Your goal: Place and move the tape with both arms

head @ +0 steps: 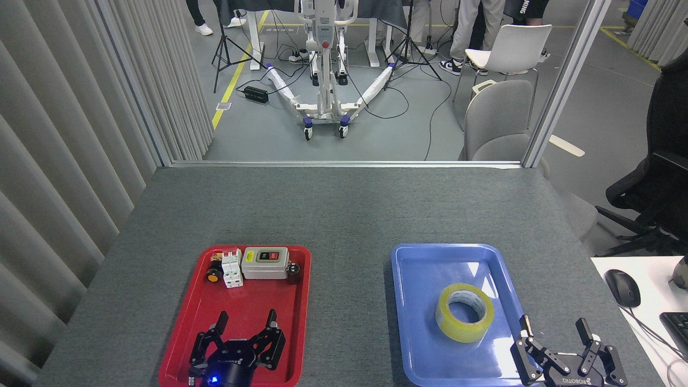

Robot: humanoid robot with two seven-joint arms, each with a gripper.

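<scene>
The tape [465,312], a yellow roll with a white core, lies flat in the middle of the blue tray [424,263]. My right gripper [553,324] is open at the tray's near right corner, below and right of the roll, holding nothing. Over the near end of the red tray [252,306] my left gripper [245,318] also stands open and empty, fingers pointing away from me.
At the far end of the red tray sit a grey switch box [265,263], a white breaker [232,267] and a small yellow-and-black part [214,275]. A white desk with a mouse [622,287] adjoins the table's right. A grey chair [497,123] stands beyond the far edge.
</scene>
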